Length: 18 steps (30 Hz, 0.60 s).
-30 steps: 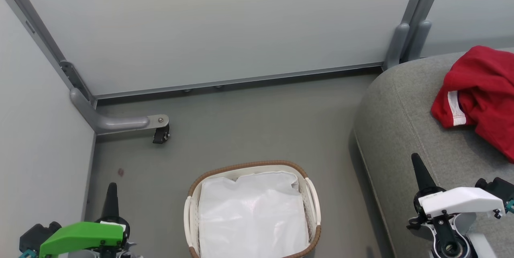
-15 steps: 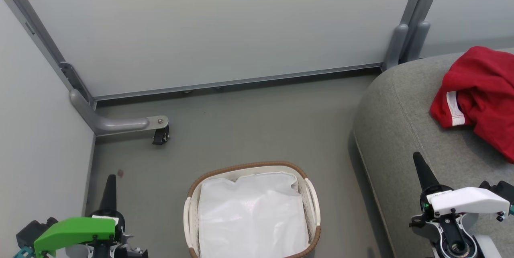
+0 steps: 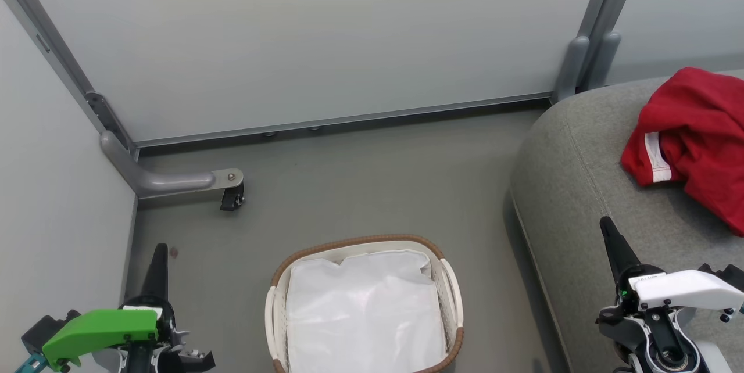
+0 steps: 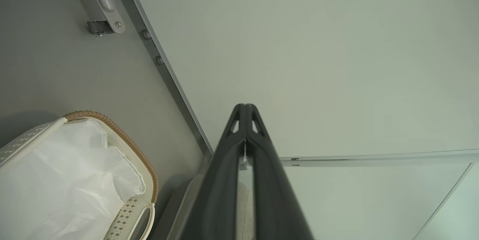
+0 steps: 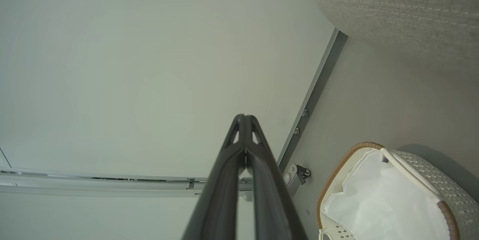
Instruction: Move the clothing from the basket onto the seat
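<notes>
Right claw [image 3: 607, 228] closed, empty, apart from clothing [image 3: 694, 129] on seat [image 3: 575, 187]

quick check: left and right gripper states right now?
Left gripper: closed, holding nothing.
Right gripper: closed, holding nothing.

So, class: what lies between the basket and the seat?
A bare strip of grey floor separates the basket from the seat; the head view shows it.
</notes>
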Available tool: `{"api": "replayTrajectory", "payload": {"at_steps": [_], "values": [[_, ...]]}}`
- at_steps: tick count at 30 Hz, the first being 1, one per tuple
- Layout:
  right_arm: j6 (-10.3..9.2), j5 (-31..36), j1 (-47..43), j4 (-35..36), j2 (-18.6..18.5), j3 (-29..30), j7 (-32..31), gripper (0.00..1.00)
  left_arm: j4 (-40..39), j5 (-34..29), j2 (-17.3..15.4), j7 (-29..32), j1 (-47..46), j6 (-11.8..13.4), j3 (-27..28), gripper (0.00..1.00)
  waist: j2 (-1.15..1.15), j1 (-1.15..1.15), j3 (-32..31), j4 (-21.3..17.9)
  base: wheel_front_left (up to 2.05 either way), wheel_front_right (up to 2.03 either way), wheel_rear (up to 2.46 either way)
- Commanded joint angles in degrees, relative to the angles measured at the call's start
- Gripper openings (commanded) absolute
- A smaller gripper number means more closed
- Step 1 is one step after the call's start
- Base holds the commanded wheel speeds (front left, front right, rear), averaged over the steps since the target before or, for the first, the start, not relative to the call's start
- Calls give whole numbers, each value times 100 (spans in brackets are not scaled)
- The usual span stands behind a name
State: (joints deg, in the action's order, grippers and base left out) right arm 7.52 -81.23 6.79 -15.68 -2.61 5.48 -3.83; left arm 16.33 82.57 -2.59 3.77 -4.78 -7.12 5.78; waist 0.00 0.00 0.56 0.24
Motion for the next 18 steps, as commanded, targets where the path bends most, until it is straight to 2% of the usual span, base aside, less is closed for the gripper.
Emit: {"api": "replayTrajectory", "payload": {"at_steps": [1,18], "values": [[-4,-128,-39,53,-35,32,-40,0,-67,121,-42,37,-134,-33,34,0,0,0,-2,-1,0,0,0],[-5,-846,-71,147,-42,93,-226,0,-200,748,-46,221,-171,-45,74,0,0,0,-27,-17,0,0,0]]}}
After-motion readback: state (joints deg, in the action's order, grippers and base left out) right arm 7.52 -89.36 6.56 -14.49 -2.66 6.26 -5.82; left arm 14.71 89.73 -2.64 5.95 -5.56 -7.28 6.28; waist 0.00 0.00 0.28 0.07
